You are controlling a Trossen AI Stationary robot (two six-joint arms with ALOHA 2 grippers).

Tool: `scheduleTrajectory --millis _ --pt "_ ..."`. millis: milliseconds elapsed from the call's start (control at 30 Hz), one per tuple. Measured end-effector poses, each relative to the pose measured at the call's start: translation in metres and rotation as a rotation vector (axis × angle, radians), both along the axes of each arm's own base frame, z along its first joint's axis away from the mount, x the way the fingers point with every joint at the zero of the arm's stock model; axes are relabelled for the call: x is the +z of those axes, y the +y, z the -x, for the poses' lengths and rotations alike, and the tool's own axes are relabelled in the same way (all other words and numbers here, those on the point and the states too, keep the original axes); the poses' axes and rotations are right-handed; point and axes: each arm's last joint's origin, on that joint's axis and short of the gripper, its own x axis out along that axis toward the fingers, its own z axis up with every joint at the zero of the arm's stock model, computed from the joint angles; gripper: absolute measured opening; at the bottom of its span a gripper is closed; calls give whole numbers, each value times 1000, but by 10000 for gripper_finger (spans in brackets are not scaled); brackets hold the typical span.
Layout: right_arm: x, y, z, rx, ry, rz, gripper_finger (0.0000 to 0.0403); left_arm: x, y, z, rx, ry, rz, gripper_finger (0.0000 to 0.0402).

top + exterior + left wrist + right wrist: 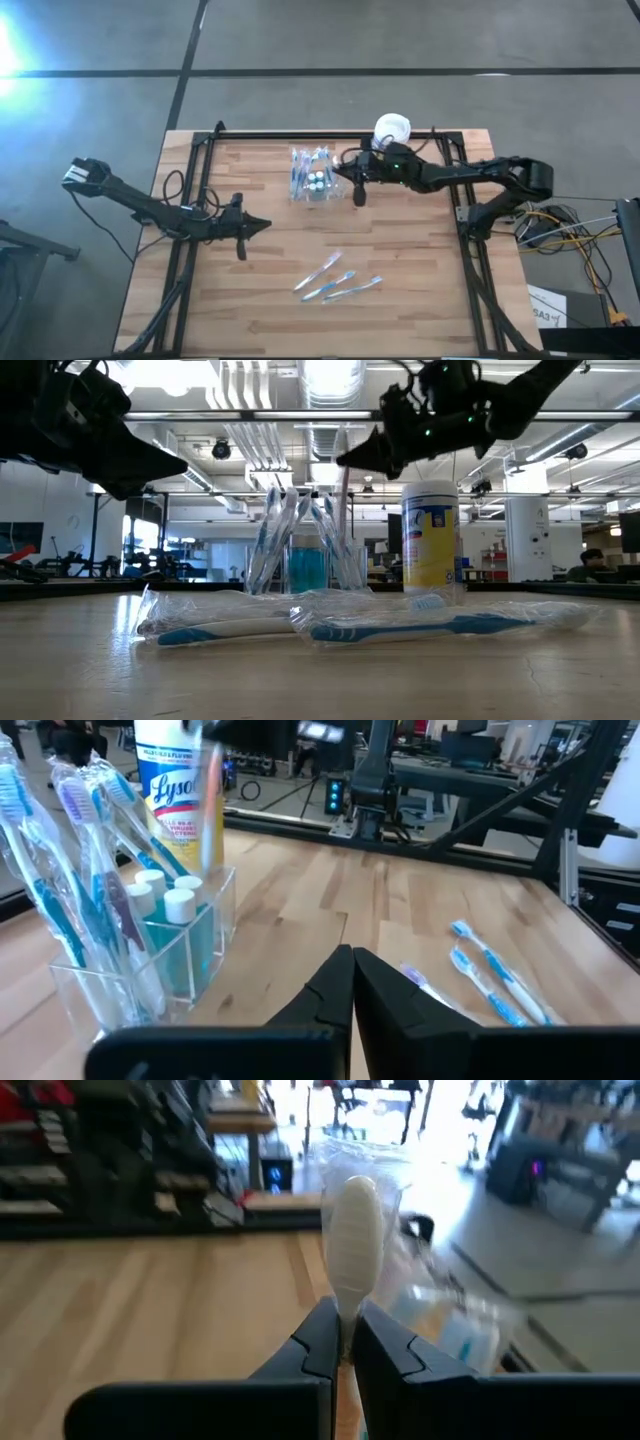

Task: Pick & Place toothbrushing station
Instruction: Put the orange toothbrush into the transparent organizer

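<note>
The right hand (pixel 359 194) hung over the back part of the desk (pixel 260 300), and its two fingers were squeezed tight on the white handle of a wrapped toothbrush (pixel 353 1240) that stuck up between them. Just beside this hand stood the toothbrushing station (pixel 313 178), a clear plastic holder near the back middle of the desk. It stood upright and was full of wrapped toothbrushes and small bottles with white caps (pixel 168 895), with something blue-green low inside it. Behind the right hand, at the back edge, stood a yellow and blue can (pixel 431 536) with a white lid (pixel 392 128). The left hand (pixel 262 226) was off to the left side of the desk, up in the air, with its fingers pressed together and nothing in them. It was well apart from the holder. Three more wrapped toothbrushes (pixel 336 279) lay flat near the front of the desk, close together, with blue on them.
</note>
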Motion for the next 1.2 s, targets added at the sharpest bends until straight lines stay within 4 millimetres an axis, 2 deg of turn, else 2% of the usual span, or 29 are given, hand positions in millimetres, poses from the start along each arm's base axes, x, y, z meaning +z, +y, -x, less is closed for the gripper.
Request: scheduleTrajectory --millis 200,433,767,867,1067,1200 --pt "-23 -17 -10 -40 71 -32 13 0 0 0 -5 -1 8 16" --pt "-44 -24 -15 -59 126 -71 13 -1 0 0 -6 1 7 7" --pt "-48 -23 -15 -41 140 -95 17 -2 0 1 -4 1 26 15" --pt "-46 -21 -14 -12 136 -136 40 -2 0 1 -4 0 32 11" --pt "-47 -21 -12 -23 157 -188 113 -1 0 1 -3 -8 41 8" --pt "-35 -20 -9 -47 119 -166 156 -1 0 0 -2 -10 51 14"
